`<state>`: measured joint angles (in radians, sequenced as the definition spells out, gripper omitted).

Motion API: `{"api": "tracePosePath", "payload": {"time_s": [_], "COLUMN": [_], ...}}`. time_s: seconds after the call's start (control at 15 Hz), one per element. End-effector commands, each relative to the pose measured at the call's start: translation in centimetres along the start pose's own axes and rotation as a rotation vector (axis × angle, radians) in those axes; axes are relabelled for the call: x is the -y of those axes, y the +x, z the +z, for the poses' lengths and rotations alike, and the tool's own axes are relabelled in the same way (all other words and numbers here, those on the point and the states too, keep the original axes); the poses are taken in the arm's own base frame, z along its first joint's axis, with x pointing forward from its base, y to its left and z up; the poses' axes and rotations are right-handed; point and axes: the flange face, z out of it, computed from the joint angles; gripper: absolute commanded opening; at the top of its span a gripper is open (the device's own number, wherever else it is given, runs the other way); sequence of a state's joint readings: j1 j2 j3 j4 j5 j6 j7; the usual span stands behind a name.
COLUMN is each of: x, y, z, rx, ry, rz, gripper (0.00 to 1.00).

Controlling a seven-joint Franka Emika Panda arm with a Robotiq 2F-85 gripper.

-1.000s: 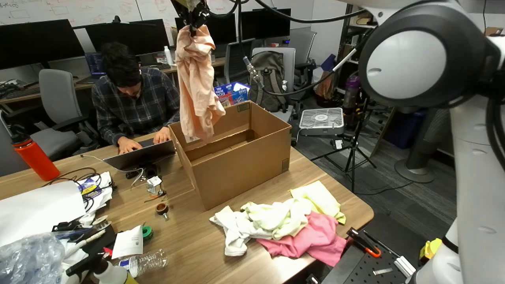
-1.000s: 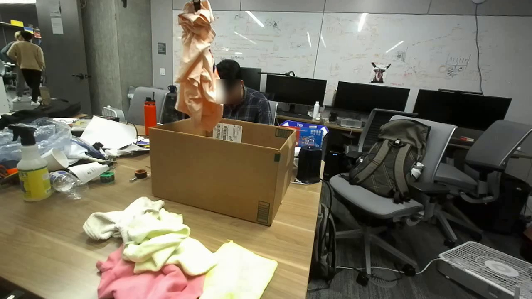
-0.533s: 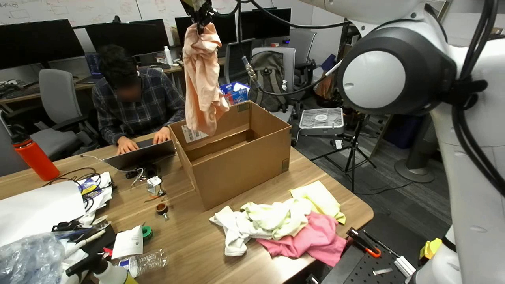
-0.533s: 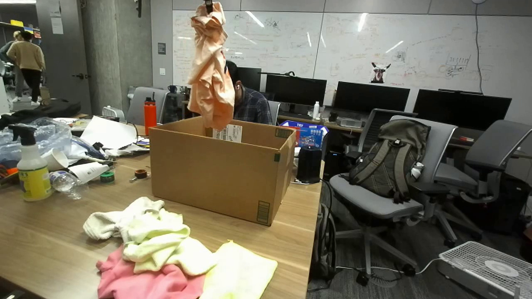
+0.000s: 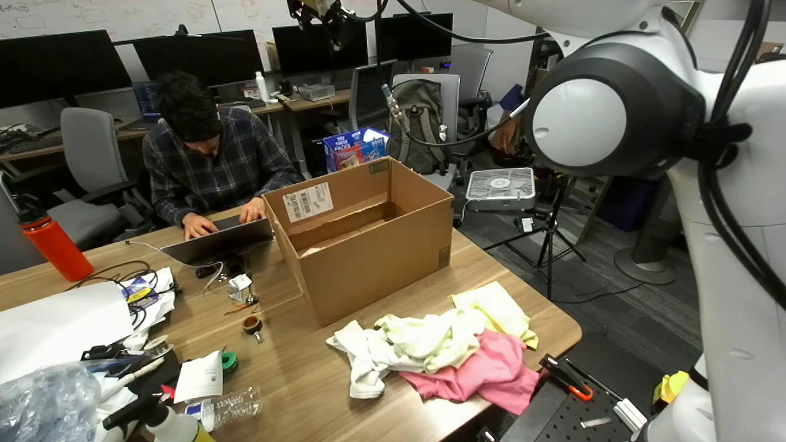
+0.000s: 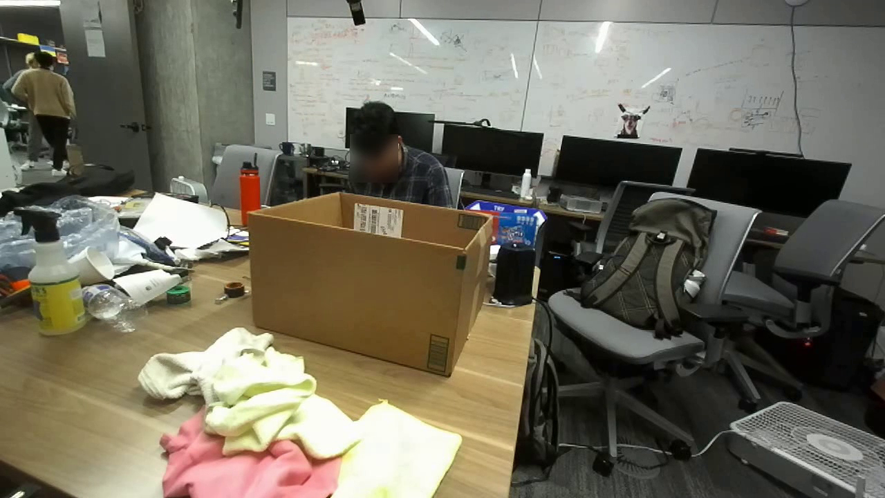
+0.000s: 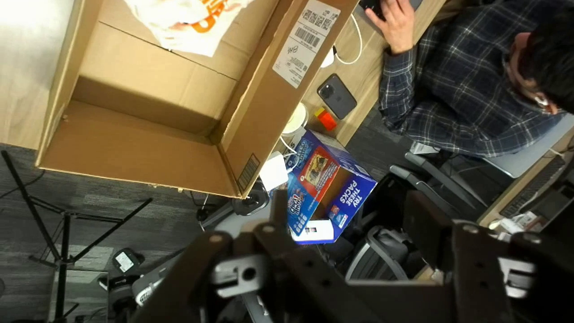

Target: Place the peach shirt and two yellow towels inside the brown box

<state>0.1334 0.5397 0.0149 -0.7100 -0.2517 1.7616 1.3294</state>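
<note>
In the wrist view the peach shirt [image 7: 179, 27], showing an orange print, is inside the brown box [image 7: 139, 148]. Only a pale scrap of the shirt [image 5: 312, 250] shows over the rim in an exterior view. High above the box [image 6: 352, 290], my gripper [image 5: 319, 31] stands open; the wrist view shows a gap between the gripper's [image 7: 352, 215] fingers with nothing in it. Two yellow towels lie on the table in front of the box: a bright yellow towel [image 5: 494, 307] and a crumpled pale yellow-green towel [image 5: 436, 334], visible in both exterior views.
A pink cloth [image 5: 482, 374] and a whitish cloth [image 5: 365, 359] lie against the towels. Behind the box, a person [image 5: 209, 147] works at a laptop [image 5: 221, 242]. A spray bottle [image 6: 55, 283], a plastic bottle [image 5: 230, 406] and an orange flask [image 5: 55, 248] stand or lie about the table.
Hanging from my gripper before, the peach shirt has dropped into the box. The fingers have opened. My gripper shifted rightward in both exterior views, and the towels stayed put.
</note>
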Motion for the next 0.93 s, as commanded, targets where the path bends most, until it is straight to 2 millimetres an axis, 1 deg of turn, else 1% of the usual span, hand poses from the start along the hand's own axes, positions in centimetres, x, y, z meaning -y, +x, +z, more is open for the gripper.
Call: {"api": "tracePosePath", "payload": {"time_s": [0.0,0.2,0.53,0.67,0.87], "x": [-1.1,-2.5,-5.8,-7.9,-11.3], "y": [1.8,3.7,7.4,8.7,10.3], "z": [-0.5,-0.2,-0.2,-0.1,0.9], "rx": [0.031,0.040,0.082,0.110,0.145], "ry": [-0.023,-0.063,-0.109,-0.132,-0.187], "rz": [-0.055,-0.085,-0.131,-0.154,-0.190], "gripper": [0.99,1.00,0.99,1.00,1.00]}}
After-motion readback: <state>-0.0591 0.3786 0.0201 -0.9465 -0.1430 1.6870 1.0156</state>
